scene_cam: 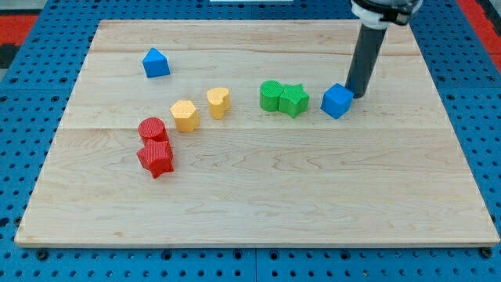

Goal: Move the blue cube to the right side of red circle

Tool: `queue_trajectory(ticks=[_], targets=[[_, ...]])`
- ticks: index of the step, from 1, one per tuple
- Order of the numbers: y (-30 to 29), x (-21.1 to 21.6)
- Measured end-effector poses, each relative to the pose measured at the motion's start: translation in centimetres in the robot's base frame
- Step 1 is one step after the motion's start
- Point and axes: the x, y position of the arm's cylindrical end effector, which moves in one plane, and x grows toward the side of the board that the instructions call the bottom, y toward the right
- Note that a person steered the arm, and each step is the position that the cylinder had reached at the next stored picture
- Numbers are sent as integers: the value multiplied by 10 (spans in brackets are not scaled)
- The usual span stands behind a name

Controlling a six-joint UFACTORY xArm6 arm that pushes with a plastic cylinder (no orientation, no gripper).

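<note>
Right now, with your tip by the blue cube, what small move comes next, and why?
Probably push toward the view's left and slightly down: my tip sits at the blue cube's right edge, while the red circle lies far left, with the green blocks between.

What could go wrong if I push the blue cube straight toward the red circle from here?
1. The green blocks sit directly at the view's left of the blue cube; a straight push would likely shove them along.
2. My tip is at the cube's upper right corner, so an off-centre push may spin it away.
3. The red star touches the red circle, and the yellow blocks crowd its right side.
</note>
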Motion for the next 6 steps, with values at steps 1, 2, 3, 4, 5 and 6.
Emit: queue_trajectory(ticks=[1, 2, 3, 4, 5, 6], targets=[[2, 12], [14, -2], [7, -34], [3, -9], [1, 21], [3, 12]])
